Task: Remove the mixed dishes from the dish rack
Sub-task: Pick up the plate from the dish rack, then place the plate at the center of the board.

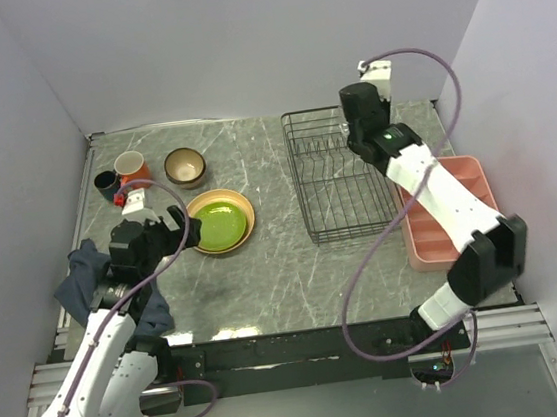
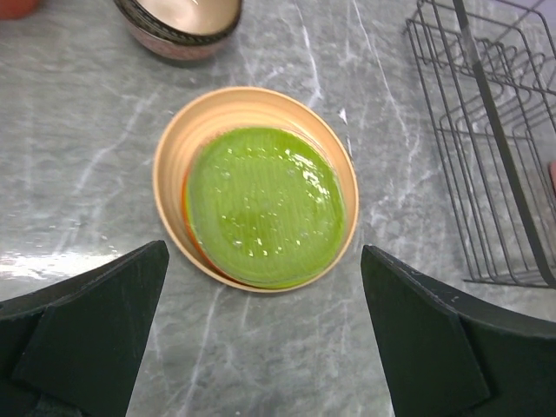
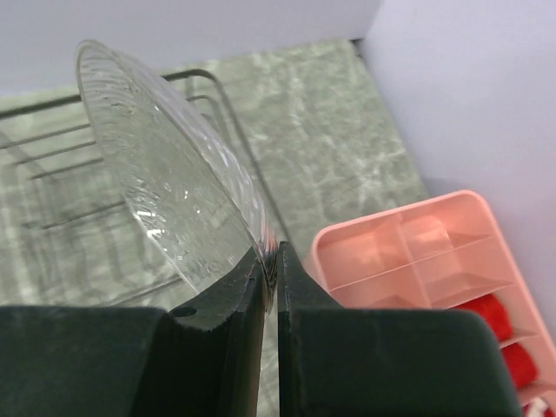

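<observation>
As your right gripper [image 3: 271, 254] clamps the clear ribbed glass plate [image 3: 165, 174] over the black wire dish rack [image 1: 341, 186], lift straight up next.

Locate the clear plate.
Right wrist view: the clear plate is pinched by its rim in the right tool, over the rack, pink tray to its right.

green plate [image 2: 261, 204], tan plate [image 2: 226, 109], clear ribbed plate [image 3: 165, 174], black dish rack [image 1: 346, 186], pink tray [image 3: 452, 217], grey marbled table [image 2: 87, 174]
</observation>
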Controlling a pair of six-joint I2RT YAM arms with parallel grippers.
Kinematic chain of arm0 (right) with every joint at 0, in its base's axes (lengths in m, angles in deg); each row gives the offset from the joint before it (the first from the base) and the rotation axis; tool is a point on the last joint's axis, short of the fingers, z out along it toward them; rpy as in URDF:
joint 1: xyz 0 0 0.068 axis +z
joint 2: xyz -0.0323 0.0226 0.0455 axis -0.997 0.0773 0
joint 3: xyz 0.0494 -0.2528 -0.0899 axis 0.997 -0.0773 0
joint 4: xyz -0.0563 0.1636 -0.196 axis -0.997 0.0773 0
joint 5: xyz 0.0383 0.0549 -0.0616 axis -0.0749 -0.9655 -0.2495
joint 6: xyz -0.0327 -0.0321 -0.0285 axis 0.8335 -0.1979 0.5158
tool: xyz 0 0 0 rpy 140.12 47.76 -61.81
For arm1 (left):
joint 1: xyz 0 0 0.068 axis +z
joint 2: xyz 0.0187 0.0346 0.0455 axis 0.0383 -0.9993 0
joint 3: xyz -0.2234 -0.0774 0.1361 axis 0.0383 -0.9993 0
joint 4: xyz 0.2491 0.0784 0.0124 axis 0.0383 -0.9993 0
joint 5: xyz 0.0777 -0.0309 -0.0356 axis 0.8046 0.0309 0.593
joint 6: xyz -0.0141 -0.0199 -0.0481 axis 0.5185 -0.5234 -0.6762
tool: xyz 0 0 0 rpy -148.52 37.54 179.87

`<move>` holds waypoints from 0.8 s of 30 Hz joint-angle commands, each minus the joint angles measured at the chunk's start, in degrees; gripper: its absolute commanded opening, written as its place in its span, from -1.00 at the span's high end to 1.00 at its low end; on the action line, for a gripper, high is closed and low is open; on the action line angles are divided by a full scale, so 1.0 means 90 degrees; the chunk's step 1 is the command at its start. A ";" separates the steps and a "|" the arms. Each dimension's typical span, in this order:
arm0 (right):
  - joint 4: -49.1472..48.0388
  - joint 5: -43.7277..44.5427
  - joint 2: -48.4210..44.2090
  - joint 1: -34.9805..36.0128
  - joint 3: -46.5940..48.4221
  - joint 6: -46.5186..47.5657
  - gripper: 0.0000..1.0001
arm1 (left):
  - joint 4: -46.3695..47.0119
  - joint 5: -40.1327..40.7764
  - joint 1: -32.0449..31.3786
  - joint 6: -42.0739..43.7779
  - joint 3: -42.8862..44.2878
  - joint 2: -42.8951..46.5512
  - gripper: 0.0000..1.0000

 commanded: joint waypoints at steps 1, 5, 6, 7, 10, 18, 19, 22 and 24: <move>-0.0327 -0.1059 -0.0919 0.0022 -0.0381 -0.0388 0.97 | 0.0536 -0.0492 -0.0089 -0.0437 0.0280 -0.0326 -0.99; -0.0600 -0.2250 -0.1544 0.0022 -0.1102 -0.0778 0.97 | 0.0800 -0.0785 -0.0206 -0.0721 0.0582 -0.0717 -0.99; -0.0678 -0.2533 -0.1777 0.0032 -0.1240 -0.0847 0.97 | 0.0830 -0.0863 -0.0245 -0.0808 0.0651 -0.0815 -0.99; -0.0824 -0.2961 -0.1896 0.0022 -0.1387 -0.0945 0.97 | 0.0869 -0.0912 -0.0332 -0.0848 0.0719 -0.0980 -0.99; -0.1127 -0.3840 -0.2287 0.0013 -0.1905 -0.1306 0.96 | 0.0986 -0.0952 -0.0566 -0.0955 0.0964 -0.1244 -0.99; -0.1898 -0.5483 -0.2854 0.0022 -0.3057 -0.2253 0.97 | 0.1474 -0.0893 -0.1231 -0.1209 0.1345 -0.1772 -0.99; -0.2141 -0.5611 -0.2893 0.0022 -0.3280 -0.2428 0.97 | 0.1494 -0.0883 -0.1376 -0.1229 0.1413 -0.1898 -0.99; -0.2504 -0.6099 -0.2932 0.0022 -0.3584 -0.2722 0.97 | 0.1582 -0.0854 -0.1611 -0.1365 0.1540 -0.2134 -0.99; -0.2718 -0.6392 -0.2922 0.0022 -0.3702 -0.2869 0.97 | 0.1650 -0.0796 -0.1709 -0.1473 0.1569 -0.2260 -0.97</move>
